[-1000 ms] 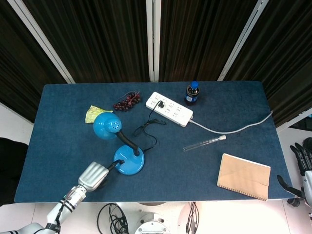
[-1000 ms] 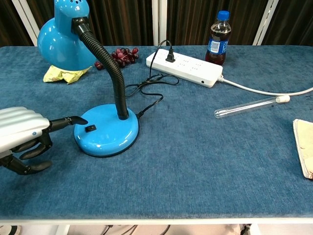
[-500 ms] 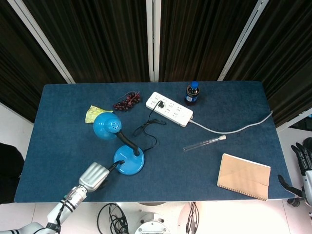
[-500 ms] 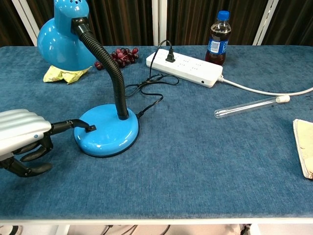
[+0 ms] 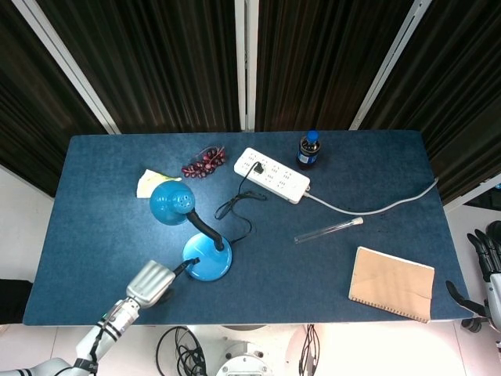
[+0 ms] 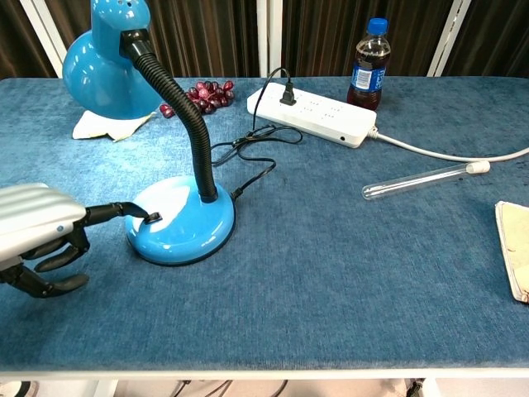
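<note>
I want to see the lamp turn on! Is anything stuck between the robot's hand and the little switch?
No, nothing blocks it. The left hand has one finger stretched out onto the blue lamp base, its tip right at the black switch.

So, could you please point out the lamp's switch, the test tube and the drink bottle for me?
lamp switch (image 6: pixel 154 218), chest view, on the small black button on the blue base.
test tube (image 6: pixel 417 180), chest view, mid-length of the clear glass.
drink bottle (image 6: pixel 367 76), chest view, on its blue label.

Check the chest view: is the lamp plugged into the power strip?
Yes: the lamp cord's black plug sits in the white power strip.
</note>
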